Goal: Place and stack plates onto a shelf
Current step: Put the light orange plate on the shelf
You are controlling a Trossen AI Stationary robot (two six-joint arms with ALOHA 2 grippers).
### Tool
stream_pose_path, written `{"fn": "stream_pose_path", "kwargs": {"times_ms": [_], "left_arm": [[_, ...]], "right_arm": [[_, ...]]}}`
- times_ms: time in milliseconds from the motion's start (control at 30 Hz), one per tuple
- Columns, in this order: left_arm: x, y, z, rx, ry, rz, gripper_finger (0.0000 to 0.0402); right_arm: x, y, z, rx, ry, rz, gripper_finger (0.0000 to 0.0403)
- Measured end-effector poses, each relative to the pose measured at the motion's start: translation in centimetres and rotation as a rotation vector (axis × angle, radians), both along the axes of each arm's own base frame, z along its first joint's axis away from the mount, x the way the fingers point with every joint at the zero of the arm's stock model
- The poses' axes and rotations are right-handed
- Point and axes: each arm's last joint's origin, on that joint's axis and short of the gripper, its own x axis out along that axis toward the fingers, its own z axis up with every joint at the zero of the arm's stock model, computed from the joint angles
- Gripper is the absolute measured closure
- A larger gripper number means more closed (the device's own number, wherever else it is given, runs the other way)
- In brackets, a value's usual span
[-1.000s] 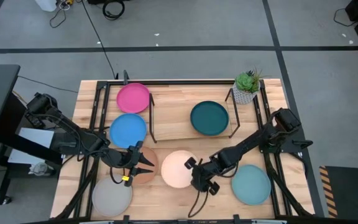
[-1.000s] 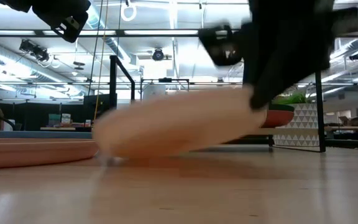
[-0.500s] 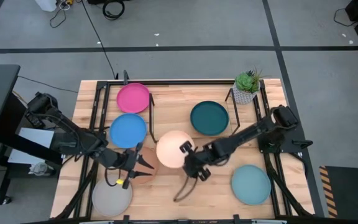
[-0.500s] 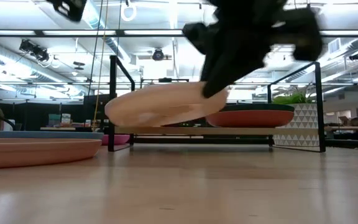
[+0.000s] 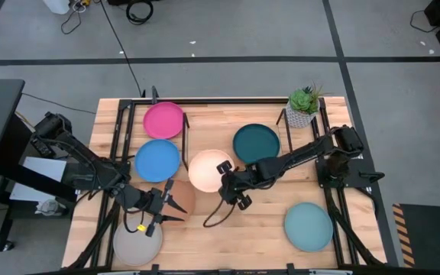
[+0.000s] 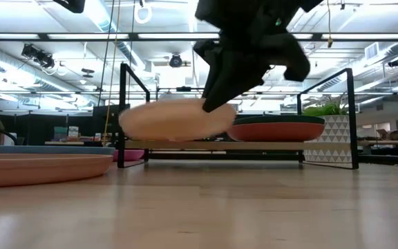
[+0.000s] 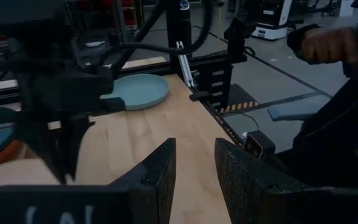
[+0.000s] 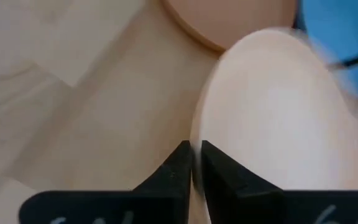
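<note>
Since a second ago the right gripper (image 5: 232, 191) has carried the cream plate (image 5: 208, 169) off the table's front middle and back to the shelf (image 5: 205, 162), where it now hangs over the left part of the wood board; the fingers (image 8: 185, 168) are pinched on its near rim, and in the low view the plate (image 6: 175, 121) sits level, clear of the table, about at board height. The left gripper (image 5: 161, 206) has stayed at the front left; its fingers (image 7: 160, 171) stand apart and hold nothing, above the tan plate (image 5: 182, 200) and near the grey plate (image 5: 137, 242). As for progress, I judge the work barely begun: only the dark teal plate (image 5: 257, 143) lies on the shelf's right half, with an orange plate (image 6: 275, 131) seemingly under it in the low view, and the cream one is about to be set down. Left on the table are the magenta plate (image 5: 163, 120) at the back left, the blue plate (image 5: 157, 160) just before it, tan and grey toward the front left, and the pale blue plate (image 5: 308, 226) at the front right. The shelf's left upright rods stand just beside the cream plate's far edge, and the teal plate is close on its other side, so room to lower it looks tight. The potted plant (image 5: 304, 105) at the back right corner is well clear.
</note>
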Motion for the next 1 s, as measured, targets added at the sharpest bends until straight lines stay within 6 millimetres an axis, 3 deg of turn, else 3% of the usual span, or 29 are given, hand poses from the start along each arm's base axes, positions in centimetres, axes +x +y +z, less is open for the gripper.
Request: {"fn": "stream_pose_path", "kwargs": {"times_ms": [633,1000], "left_arm": [[0.0,0.0,-0.1,0.007,0.008,0.000,0.0283],[-0.1,0.1,-0.4,0.036,0.027,-0.002,0.0283]], "right_arm": [[1.0,-6.8,0.1,0.007,-0.007,-0.072,0.0386],[1.6,-2.2,0.8,0.159,-0.141,0.130,0.0385]]}}
